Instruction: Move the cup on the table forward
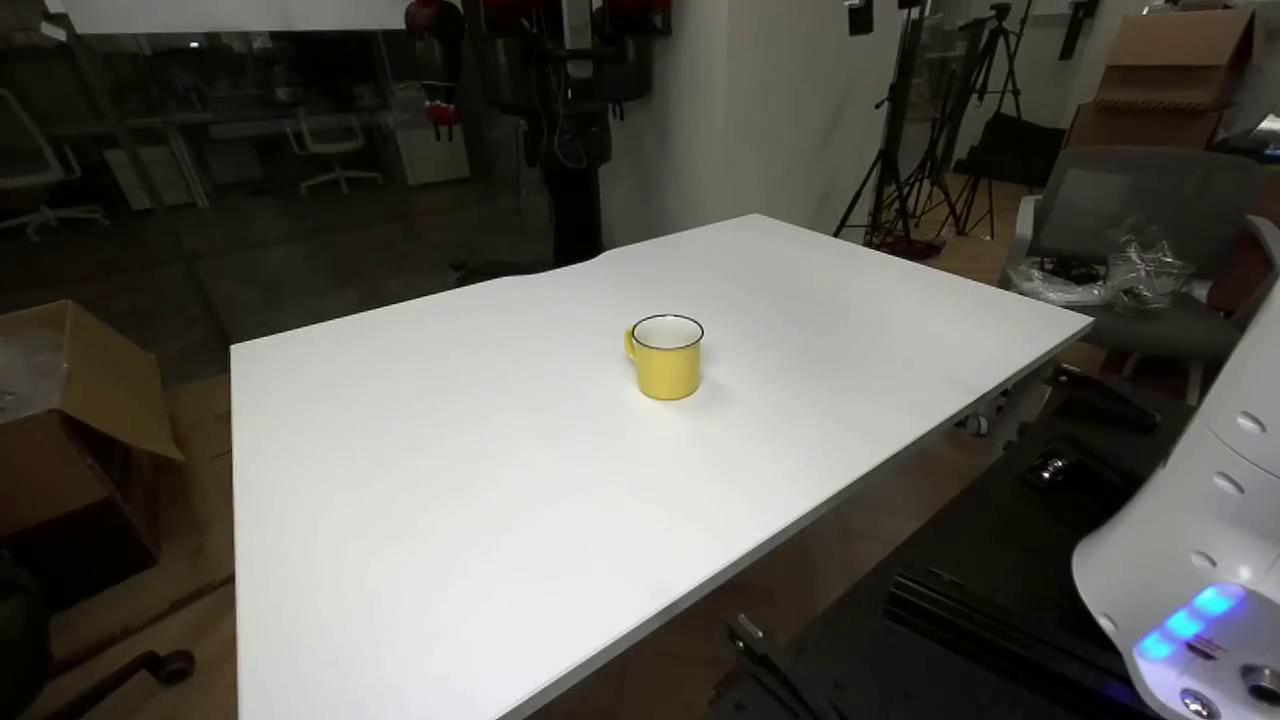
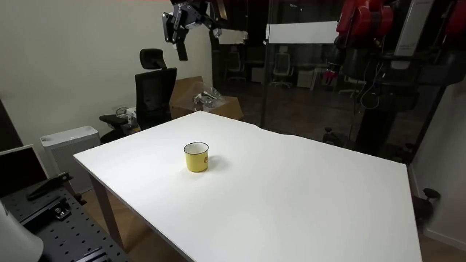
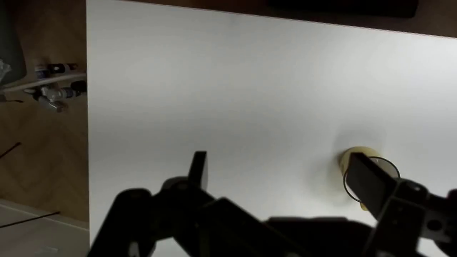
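Note:
The yellow cup stands upright on the white table; it has a dark rim line, a white inside and a handle. It also stands on the table in an exterior view. In the wrist view the cup is at the lower right, partly hidden behind the right finger. My gripper is open and empty, with its fingers wide apart. In an exterior view the gripper hangs high above the table, well above the cup and apart from it. The gripper's fingertips just show at the top edge of the remaining exterior view.
The white arm base stands on a black bench beside the table. A black office chair and an open cardboard box stand beyond one table edge. Another robot with red parts stands behind the table. Tripods stand behind a corner.

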`<state>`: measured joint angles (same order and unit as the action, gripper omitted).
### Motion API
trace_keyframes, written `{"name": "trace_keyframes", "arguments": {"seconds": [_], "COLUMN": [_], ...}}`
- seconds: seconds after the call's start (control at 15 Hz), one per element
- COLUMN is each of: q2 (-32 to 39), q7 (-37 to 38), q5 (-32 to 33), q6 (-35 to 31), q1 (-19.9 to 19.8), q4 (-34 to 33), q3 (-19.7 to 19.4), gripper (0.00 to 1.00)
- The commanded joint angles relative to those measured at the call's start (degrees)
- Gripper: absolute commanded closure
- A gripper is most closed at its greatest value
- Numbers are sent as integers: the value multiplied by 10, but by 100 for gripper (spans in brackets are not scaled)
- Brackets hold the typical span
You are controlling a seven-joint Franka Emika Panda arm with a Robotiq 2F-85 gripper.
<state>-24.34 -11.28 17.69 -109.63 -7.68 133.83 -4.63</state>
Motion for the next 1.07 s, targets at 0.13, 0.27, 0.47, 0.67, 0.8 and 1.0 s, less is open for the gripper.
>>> {"name": "trace_keyframes", "arguments": {"seconds": [0.13, 0.27, 0.47, 0.67, 0.8, 1.0], "q2": [0, 0, 6, 38, 72, 62], "q7": [2, 2, -5, -85, -153, -147], "q5": [3, 3, -10, -55, -92, -92], "q6": [2, 2, -16, -91, -130, -137], "q1": [8, 8, 13, 40, 57, 48], "q4": [-1, -1, -3, -12, -23, -3], "q3": [-7, -7, -12, -35, -49, -39], "gripper": [0, 0, 0, 0, 0, 0]}}
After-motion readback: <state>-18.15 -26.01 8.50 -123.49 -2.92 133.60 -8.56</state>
